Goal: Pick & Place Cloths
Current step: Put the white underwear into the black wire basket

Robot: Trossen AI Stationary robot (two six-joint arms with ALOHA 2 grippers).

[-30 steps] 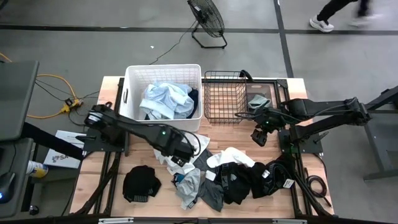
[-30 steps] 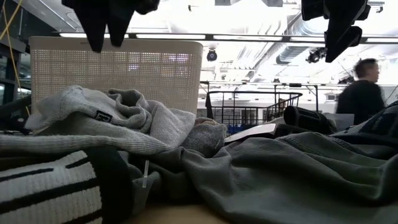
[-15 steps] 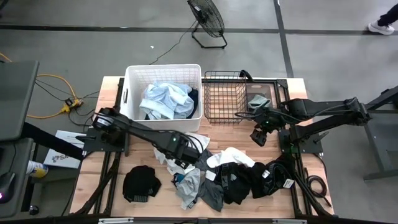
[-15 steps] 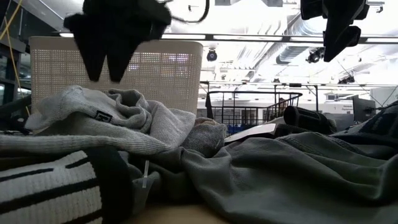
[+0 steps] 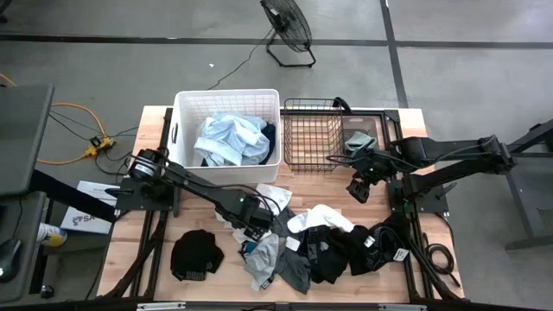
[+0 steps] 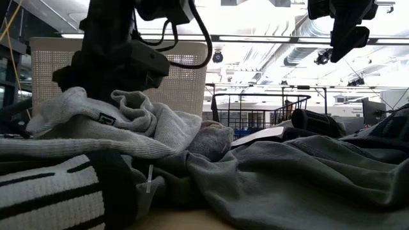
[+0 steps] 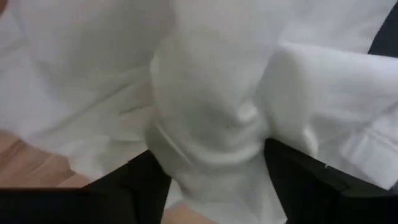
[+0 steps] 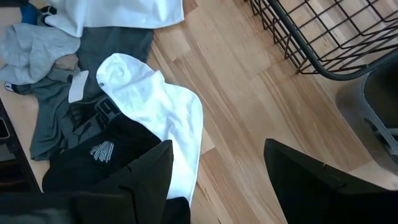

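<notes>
My left gripper (image 5: 255,223) points down, open, sunk onto a white cloth (image 5: 273,197) at the middle of the table; a raised fold of that cloth (image 7: 211,118) stands between its two fingers. More cloths lie nearby: a white one (image 5: 324,216), grey ones (image 5: 268,255), black ones (image 5: 346,250) and a black one apart (image 5: 195,254). Light blue cloths (image 5: 229,138) lie in the white tub (image 5: 180,117). My right gripper (image 5: 359,190) hangs open above bare wood (image 8: 249,93), holding nothing. My left gripper comes from above, pointing down, with its fingers (image 7: 143,180) on either side of a bunched fold of the white cloth (image 7: 214,149). The cloth lies on the table. Whether the fingers touch the fold, I cannot tell.
A black wire basket (image 5: 311,131) stands to the right of the tub at the far side. A grey thing (image 5: 359,141) lies beside the basket. In the low view, grey cloths (image 6: 128,128) fill the foreground. Cables (image 5: 436,255) lie at the near right corner.
My left gripper has come straight down from above the pile onto the white cloth, staying open. My right gripper has kept still. A person walking beyond the far edge has left the view.
</notes>
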